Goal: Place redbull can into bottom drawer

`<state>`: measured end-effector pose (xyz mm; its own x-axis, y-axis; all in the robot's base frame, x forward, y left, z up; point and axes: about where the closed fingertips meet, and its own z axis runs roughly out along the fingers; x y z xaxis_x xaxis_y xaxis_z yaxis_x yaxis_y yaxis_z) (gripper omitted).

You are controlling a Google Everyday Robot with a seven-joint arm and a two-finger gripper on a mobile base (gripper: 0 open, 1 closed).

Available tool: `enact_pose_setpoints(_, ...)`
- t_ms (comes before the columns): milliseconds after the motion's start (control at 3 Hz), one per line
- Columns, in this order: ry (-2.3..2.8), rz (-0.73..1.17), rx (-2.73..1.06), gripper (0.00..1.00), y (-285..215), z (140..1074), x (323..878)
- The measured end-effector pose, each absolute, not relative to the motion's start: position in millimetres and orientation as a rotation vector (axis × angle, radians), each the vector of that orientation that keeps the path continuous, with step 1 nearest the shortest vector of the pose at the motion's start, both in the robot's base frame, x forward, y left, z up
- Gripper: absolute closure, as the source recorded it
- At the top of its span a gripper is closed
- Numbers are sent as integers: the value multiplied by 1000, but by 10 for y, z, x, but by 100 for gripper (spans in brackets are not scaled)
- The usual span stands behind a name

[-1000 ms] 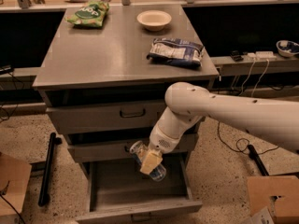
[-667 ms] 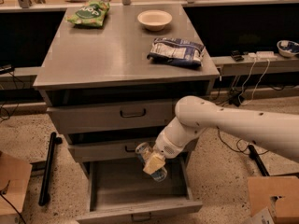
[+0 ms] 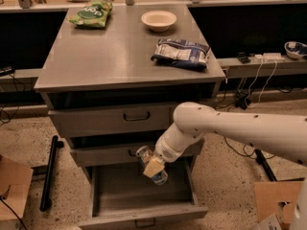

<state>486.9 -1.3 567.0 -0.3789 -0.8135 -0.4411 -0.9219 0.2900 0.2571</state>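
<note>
While the drawer [image 3: 125, 191] stands pulled open at the foot of the bench [image 3: 110, 56], the end effector [image 3: 154, 167] hangs over the drawer's back half, clamped on the can [image 3: 143, 154]. The can sits tilted in that grip, above the drawer's inside, just below the next drawer front.
</note>
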Motion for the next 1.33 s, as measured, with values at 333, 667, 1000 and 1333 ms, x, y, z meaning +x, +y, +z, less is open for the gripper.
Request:
enact_pose_setpoints(333, 2352, 724, -1530, 100, 109, 5340, 4933)
enact_pose_setpoints(667, 2337, 760, -1421, 100, 226, 4949, 5000)
enact_pose_setpoints(1000, 2292, 818, -1283, 100, 375, 4540, 5154)
enact_pose_setpoints(1333, 2309, 899, -1138, 100, 534, 3901, 5253)
